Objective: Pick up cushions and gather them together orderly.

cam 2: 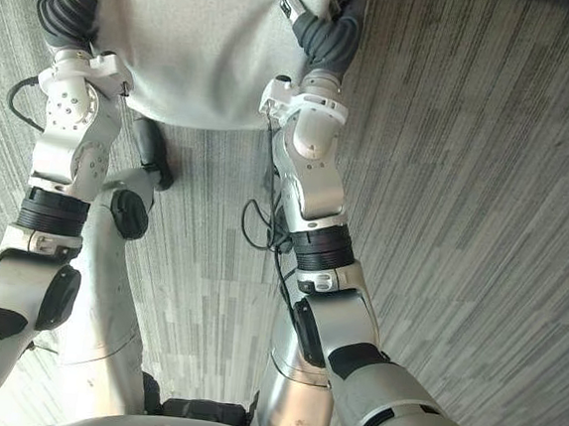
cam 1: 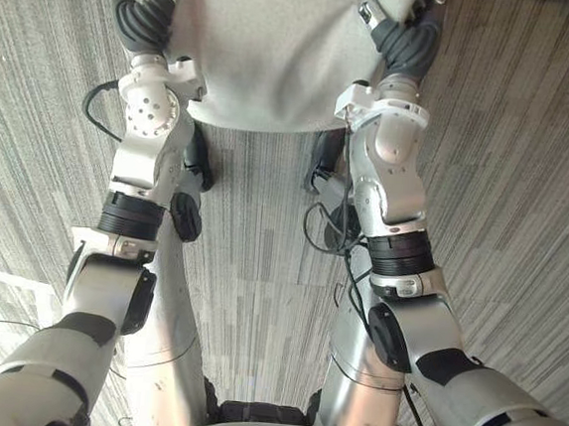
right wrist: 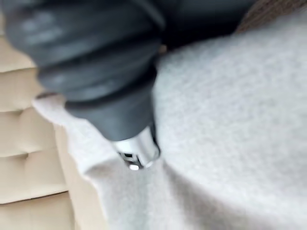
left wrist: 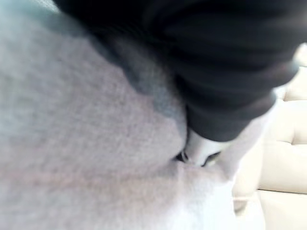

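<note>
Flanking a light grey cushion (cam 1: 269, 52) above carpet (cam 1: 525, 194), the left robot hand (cam 1: 142, 16) and right robot hand (cam 1: 409, 40) grip its sides; both are closed on it.

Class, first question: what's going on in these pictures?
The robot is holding one light grey cushion up in front of its body, above the grey carpeted floor. The left robot hand grips the cushion's left edge and the right robot hand grips its right edge. A beige tufted sofa shows past the cushion in the wrist views.
</note>
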{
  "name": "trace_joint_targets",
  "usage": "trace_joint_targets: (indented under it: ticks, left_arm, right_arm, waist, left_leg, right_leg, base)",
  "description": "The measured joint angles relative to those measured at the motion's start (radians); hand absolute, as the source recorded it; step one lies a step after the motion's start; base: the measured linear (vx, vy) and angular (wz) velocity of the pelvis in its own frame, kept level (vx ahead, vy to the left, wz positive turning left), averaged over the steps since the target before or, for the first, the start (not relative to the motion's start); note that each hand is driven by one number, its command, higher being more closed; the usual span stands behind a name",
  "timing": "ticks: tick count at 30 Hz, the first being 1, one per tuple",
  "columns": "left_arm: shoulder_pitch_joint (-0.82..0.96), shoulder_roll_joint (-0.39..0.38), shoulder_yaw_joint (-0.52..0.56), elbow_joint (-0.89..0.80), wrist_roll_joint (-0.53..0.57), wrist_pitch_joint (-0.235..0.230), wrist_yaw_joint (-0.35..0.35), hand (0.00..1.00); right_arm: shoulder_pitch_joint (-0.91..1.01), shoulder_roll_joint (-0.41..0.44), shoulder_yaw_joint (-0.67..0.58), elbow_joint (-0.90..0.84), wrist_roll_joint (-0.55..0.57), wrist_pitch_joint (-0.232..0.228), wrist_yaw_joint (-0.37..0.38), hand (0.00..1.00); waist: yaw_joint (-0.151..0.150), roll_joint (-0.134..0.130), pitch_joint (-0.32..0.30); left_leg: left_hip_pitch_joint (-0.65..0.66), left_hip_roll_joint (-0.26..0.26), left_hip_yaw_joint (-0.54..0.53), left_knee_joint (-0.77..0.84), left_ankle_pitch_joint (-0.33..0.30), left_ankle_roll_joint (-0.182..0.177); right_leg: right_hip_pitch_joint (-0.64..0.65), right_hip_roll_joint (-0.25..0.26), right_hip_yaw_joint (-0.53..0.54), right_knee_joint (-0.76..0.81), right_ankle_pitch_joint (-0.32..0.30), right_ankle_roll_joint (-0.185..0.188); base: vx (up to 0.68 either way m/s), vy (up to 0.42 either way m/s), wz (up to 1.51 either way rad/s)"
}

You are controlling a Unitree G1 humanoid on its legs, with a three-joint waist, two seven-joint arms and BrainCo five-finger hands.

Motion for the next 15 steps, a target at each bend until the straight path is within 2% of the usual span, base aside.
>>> trace_joint_targets:
  ticks: [4, 7, 8, 9, 11, 13, 15]
  left_arm:
    - [0.100, -0.002, -0.001, -0.129, 0.003, 0.000, 0.000, 1.00]
    - [0.220, -0.026, 0.000, -0.230, 0.075, -0.001, -0.001, 1.00]
    - [0.271, -0.048, 0.000, -0.262, 0.093, -0.001, -0.002, 1.00]
    - [0.334, -0.079, -0.002, -0.277, 0.116, -0.005, -0.004, 1.00]
    - [0.415, -0.133, -0.009, -0.286, 0.124, -0.006, -0.009, 1.00]
    - [0.472, -0.176, -0.022, -0.286, 0.124, -0.004, -0.013, 1.00]
    - [0.569, -0.222, -0.045, -0.299, 0.125, -0.002, -0.037, 1.00]
  right_arm:
    - [0.072, 0.018, 0.005, -0.054, -0.001, -0.002, 0.021, 1.00]
    - [0.167, 0.037, 0.016, -0.119, -0.004, -0.017, 0.062, 1.00]
    - [0.210, 0.037, 0.026, -0.141, -0.005, -0.022, 0.078, 1.00]
    - [0.266, 0.038, 0.040, -0.148, -0.017, -0.032, 0.090, 1.00]
    - [0.342, 0.038, 0.048, -0.152, -0.041, -0.045, 0.107, 1.00]
    - [0.401, 0.039, 0.046, -0.152, -0.042, -0.044, 0.118, 1.00]
    - [0.510, 0.040, 0.045, -0.161, -0.042, -0.044, 0.139, 1.00]
  waist:
    - [-0.011, 0.000, -0.001]
    - [-0.010, -0.001, -0.015]
    - [-0.010, -0.002, -0.016]
    - [-0.009, -0.002, -0.077]
    - [-0.009, -0.002, -0.140]
    - [-0.004, -0.002, -0.140]
    - [-0.004, -0.002, -0.140]
  left_leg:
    - [0.100, 0.000, -0.004, -0.062, 0.016, -0.008]
    - [0.204, 0.003, -0.002, -0.115, 0.016, -0.012]
    - [0.261, 0.005, 0.001, -0.144, 0.015, -0.011]
    - [0.264, 0.006, 0.001, -0.164, 0.014, -0.010]
    - [0.295, 0.006, 0.009, -0.187, 0.013, -0.013]
    - [0.366, 0.006, 0.010, -0.187, 0.001, -0.019]
    - [0.489, 0.002, 0.012, -0.199, -0.023, -0.019]
  right_leg:
    - [0.111, 0.004, -0.025, -0.056, 0.002, -0.003]
    - [0.215, 0.019, -0.032, -0.116, 0.007, -0.007]
    - [0.275, 0.024, -0.035, -0.148, 0.008, -0.004]
    - [0.281, 0.030, -0.037, -0.175, 0.012, 0.001]
    - [0.314, 0.030, -0.038, -0.198, 0.011, 0.002]
    - [0.387, 0.030, -0.040, -0.200, 0.006, 0.004]
    - [0.515, 0.026, -0.044, -0.213, -0.014, 0.014]
  base:
    - [-0.01, -0.065, 0.05]
    - [0.01, -0.068, -0.06]
    - [0.02, -0.057, -0.05]
    - [0.03, -0.052, -0.05]
    - [0.08, -0.036, -0.01]
    - [0.12, -0.024, 0.04]
    - [0.14, -0.025, 0.12]
